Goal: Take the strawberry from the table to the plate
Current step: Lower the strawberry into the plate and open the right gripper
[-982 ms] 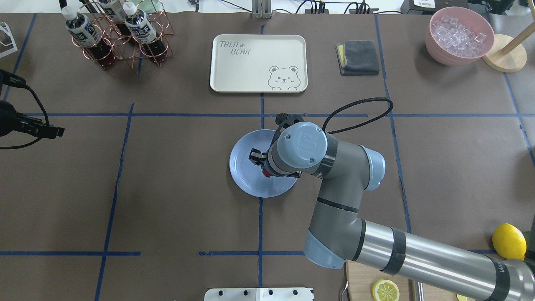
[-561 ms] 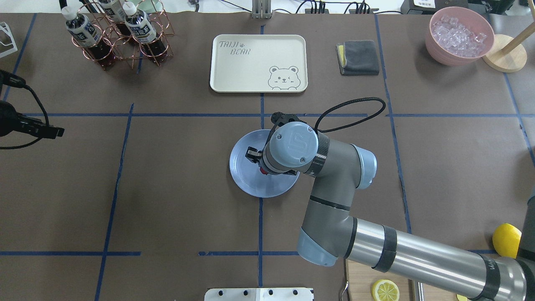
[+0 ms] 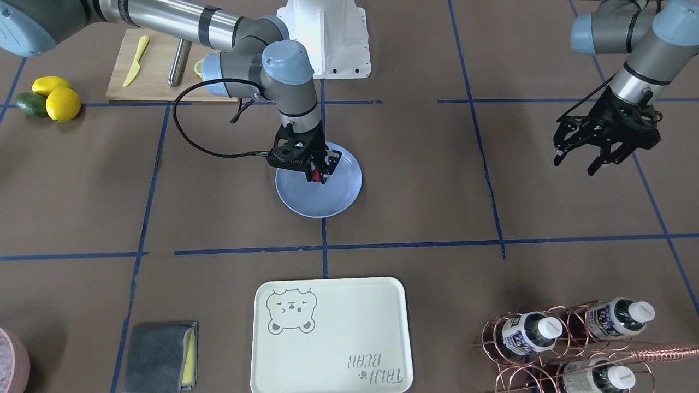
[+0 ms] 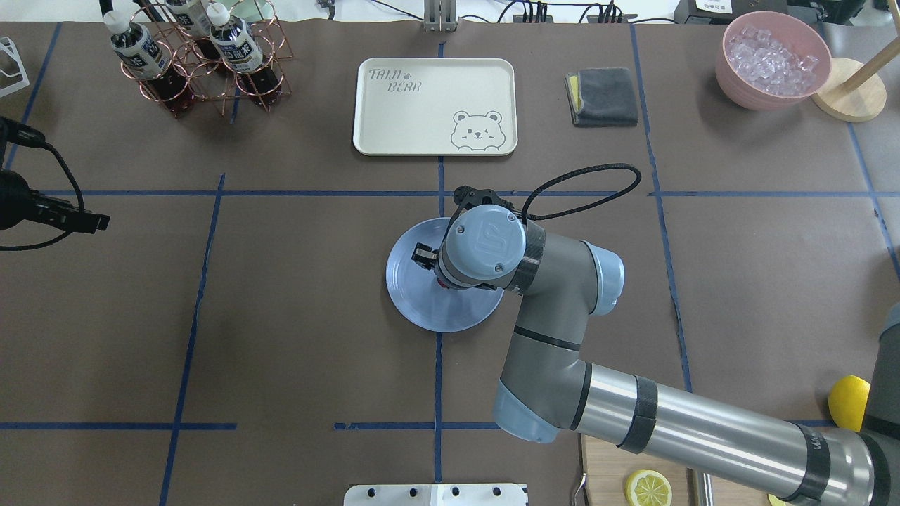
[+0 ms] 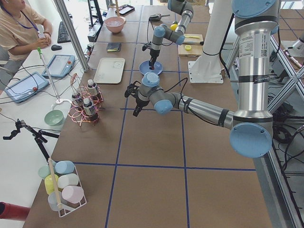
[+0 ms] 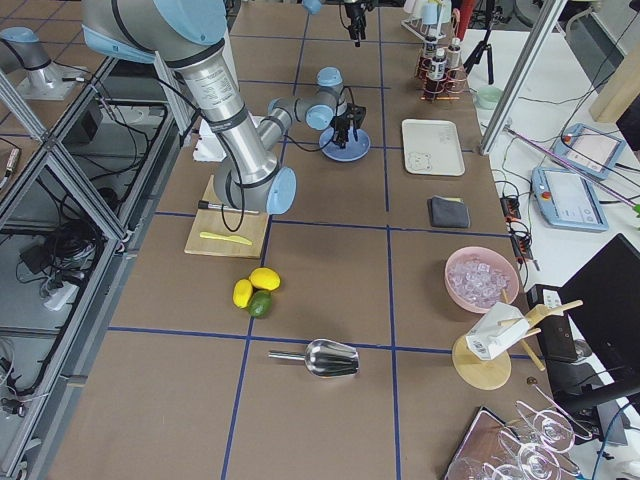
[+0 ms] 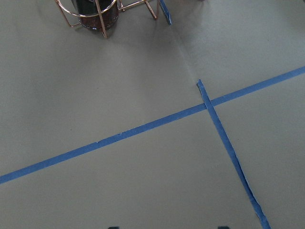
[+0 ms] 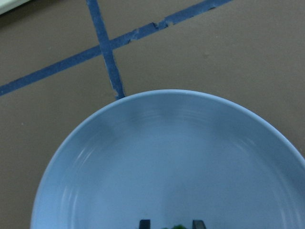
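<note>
The light-blue plate (image 4: 422,309) lies on the table (image 4: 295,316) near the centre crossing of blue tape lines. My right gripper (image 3: 317,172) hangs point-down just over the plate's middle, shut on the small red strawberry (image 3: 315,175). From overhead only a red sliver of the strawberry (image 4: 442,284) peeks out under the wrist. The right wrist view is filled by the plate (image 8: 167,162), with both fingertips (image 8: 144,223) at its bottom edge and a bit of green between them. My left gripper (image 3: 581,155) hovers open and empty far off to the side.
Beyond the plate lies the cream bear tray (image 4: 436,105). A copper bottle rack (image 4: 197,56), a grey cloth (image 4: 601,95) and a pink bowl of ice (image 4: 773,60) line the far edge. Lemons (image 3: 60,101) and a cutting board (image 3: 158,65) sit near the robot's base.
My right arm has shifted a little to the left over the plate, the strawberry still in its gripper. The left arm has stayed where it was.
</note>
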Robot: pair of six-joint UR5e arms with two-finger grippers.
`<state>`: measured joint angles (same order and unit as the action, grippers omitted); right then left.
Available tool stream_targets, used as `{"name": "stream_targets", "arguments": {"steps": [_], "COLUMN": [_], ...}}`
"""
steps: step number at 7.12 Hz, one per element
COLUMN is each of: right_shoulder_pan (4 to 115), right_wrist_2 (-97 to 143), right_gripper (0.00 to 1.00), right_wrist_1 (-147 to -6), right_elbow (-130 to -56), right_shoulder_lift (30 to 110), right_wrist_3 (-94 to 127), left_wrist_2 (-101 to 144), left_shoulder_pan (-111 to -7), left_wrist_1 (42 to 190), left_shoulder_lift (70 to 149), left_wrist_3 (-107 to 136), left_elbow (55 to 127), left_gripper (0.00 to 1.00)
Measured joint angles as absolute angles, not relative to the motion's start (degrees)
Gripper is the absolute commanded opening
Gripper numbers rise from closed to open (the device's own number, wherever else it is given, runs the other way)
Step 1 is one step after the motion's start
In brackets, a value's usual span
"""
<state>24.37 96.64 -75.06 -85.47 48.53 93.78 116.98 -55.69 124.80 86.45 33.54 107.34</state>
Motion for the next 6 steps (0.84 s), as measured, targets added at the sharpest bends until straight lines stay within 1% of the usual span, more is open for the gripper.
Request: {"name": "stream_targets", "arguments": {"steps": [1,2,3,6], "right_shoulder_pan": [24.4,24.4,24.3,24.4], "right_wrist_2": [96.5,96.4,96.3,96.3], "right_gripper": [0.23,0.42,0.99,1.0], "right_wrist_1": [-75.1,-75.1,-75.1,-75.1], "right_elbow": [-85.1,-84.8,-84.6,-84.6], "right_shoulder_lift": [48.5,48.5,48.4,47.5], "right_wrist_3": [93.8,93.7,93.7,93.7], "left_wrist_2": [117.0,117.0,117.0,117.0], "left_shoulder_pan": [-55.7,-55.7,-55.6,-55.6], "left_wrist_1": [124.8,124.8,124.8,124.8], "left_shoulder_lift": [86.5,86.6,86.6,86.8], "left_wrist_3": [33.6,33.6,33.7,33.7], "left_elbow": [107.3,107.3,107.3,107.3], "left_gripper": [0.76,0.76,0.76,0.77]}}
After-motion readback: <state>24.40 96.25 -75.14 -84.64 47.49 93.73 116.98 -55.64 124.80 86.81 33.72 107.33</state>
